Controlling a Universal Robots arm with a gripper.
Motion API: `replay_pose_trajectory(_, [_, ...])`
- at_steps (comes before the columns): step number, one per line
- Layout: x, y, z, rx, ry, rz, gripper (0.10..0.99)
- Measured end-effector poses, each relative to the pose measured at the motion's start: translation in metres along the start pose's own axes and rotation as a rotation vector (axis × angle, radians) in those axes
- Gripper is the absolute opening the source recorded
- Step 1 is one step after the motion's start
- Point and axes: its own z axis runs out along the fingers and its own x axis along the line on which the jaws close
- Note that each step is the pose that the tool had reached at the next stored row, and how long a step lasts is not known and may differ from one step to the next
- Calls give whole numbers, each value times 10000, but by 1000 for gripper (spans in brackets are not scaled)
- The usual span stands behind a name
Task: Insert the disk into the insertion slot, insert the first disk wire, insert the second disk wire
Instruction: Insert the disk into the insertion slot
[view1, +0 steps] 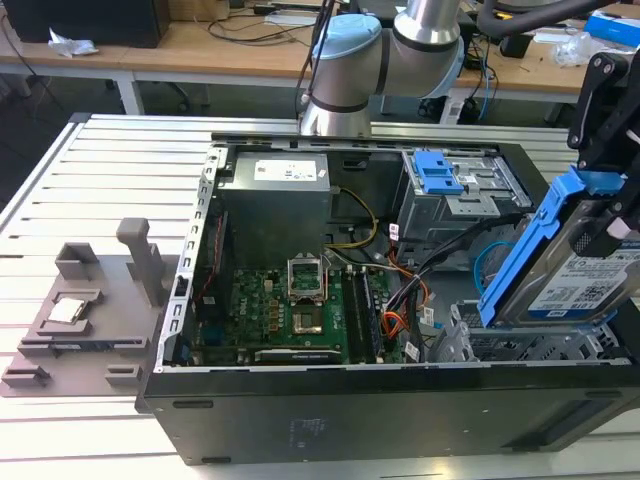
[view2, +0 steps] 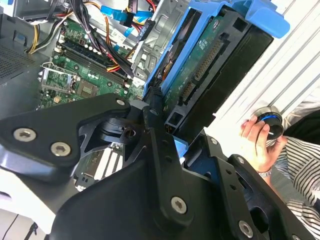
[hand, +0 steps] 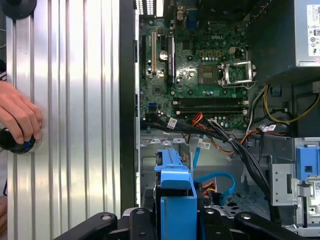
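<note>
My gripper is shut on the disk, a silver drive with a white label in a bright blue carrier. It hangs tilted at the exterior view's right, just above the insertion slot, a grey perforated cage in the near corner of the open computer case. Both wrist views show the disk clamped between the black fingers, with the cage below it. A blue cable and a black and orange wire bundle lie loose beside the cage.
A grey bay with a blue latch sits behind the cage. Motherboard and power supply fill the case. A grey fixture lies on the slatted table at the exterior view's left. A person's hand rests on a round knob.
</note>
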Motion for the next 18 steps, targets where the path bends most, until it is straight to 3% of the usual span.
replay_pose_trajectory(9, [-3,6,50,0,-3,0,365])
replay_pose_trajectory(18, [-145,10,91,0,1,0,365])
